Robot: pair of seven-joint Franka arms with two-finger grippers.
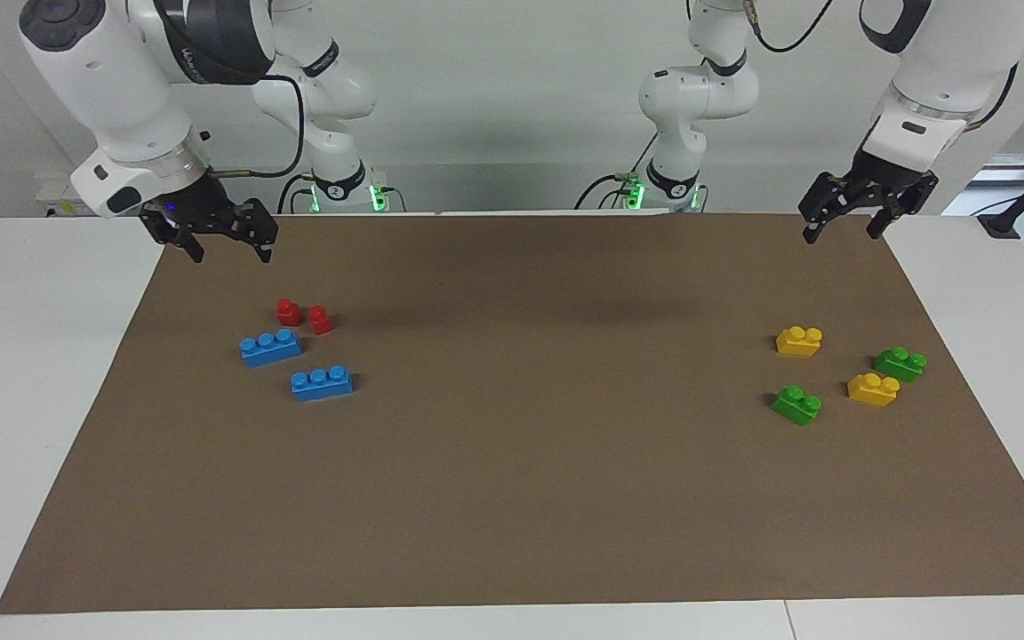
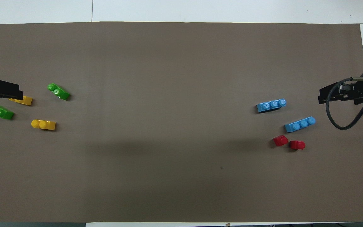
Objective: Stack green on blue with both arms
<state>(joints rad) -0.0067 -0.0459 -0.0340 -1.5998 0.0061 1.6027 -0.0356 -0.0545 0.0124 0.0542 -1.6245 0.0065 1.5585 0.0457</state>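
Observation:
Two green two-stud bricks lie on the brown mat at the left arm's end: one (image 1: 796,404) (image 2: 58,91) farther from the robots, the other (image 1: 900,363) (image 2: 0,112) nearer the mat's end. Two blue three-stud bricks lie at the right arm's end: one (image 1: 270,347) (image 2: 299,124) nearer to the robots, the other (image 1: 321,382) (image 2: 271,105) farther. My left gripper (image 1: 841,233) (image 2: 17,92) hangs open and empty, raised over the mat's edge at the green bricks' end. My right gripper (image 1: 229,253) (image 2: 325,95) hangs open and empty, raised over the mat's edge beside the blue bricks.
Two yellow two-stud bricks (image 1: 799,340) (image 1: 873,389) lie among the green ones; in the overhead view the left gripper partly covers one (image 2: 22,101). Two small red pieces (image 1: 288,311) (image 1: 321,318) stand beside the blue bricks, nearer to the robots. The brown mat (image 1: 521,444) covers the white table.

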